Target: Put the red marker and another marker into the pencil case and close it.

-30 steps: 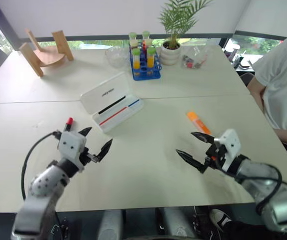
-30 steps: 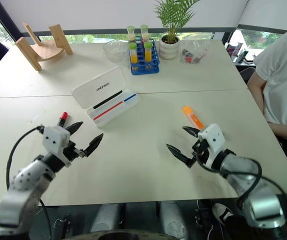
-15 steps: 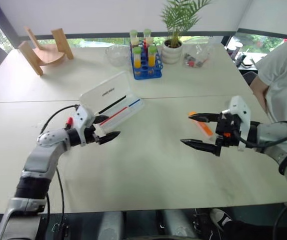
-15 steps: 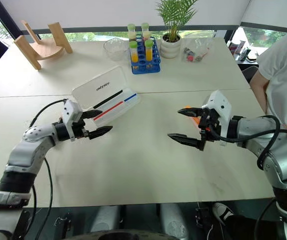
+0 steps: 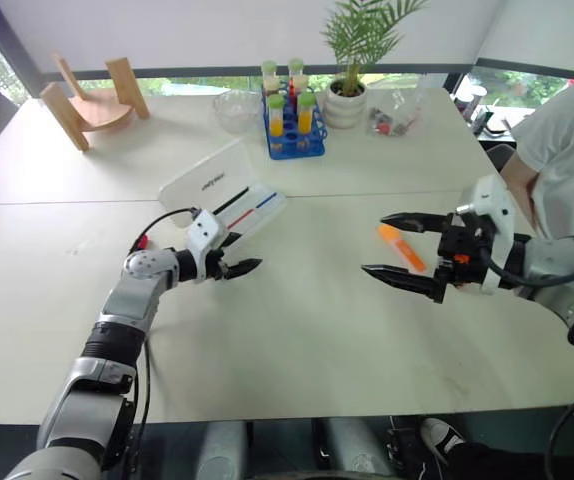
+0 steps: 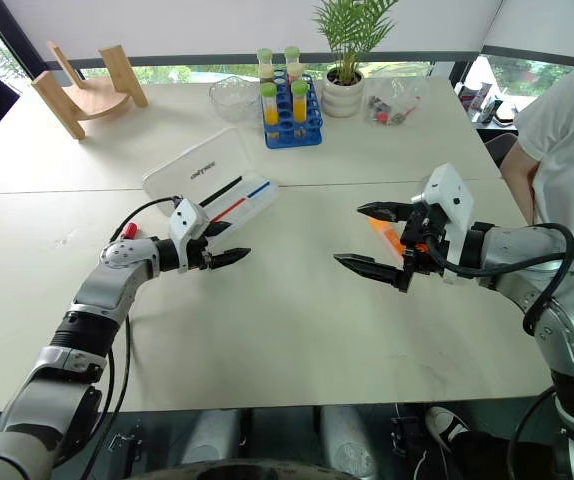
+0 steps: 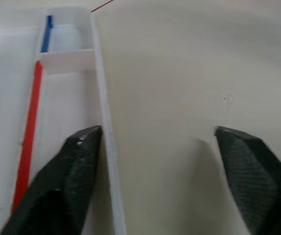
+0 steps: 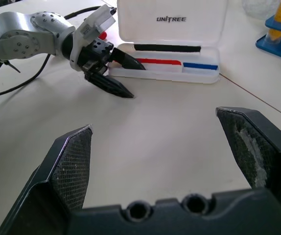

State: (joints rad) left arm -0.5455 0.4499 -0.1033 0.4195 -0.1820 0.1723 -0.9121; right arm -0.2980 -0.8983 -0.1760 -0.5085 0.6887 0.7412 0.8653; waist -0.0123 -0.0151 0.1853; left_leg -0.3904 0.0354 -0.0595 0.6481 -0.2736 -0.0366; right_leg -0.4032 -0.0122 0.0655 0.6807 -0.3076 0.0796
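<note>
Since a second ago the left hand [image 6: 217, 251] has reached forward to the pencil case [image 6: 210, 180], its fingers part closed astride the tray's front wall, holding nothing. The case lies open, thin rigid white plastic, probably light and apt to slide. The red marker [image 6: 127, 230] lies behind that arm; the orange highlighter [image 5: 400, 246], chunky and flat-sided, should suit a mid-body grip. The right hand [image 5: 395, 246], risen, gapes wide and empty over the smooth surface [image 5: 297, 330].
</note>
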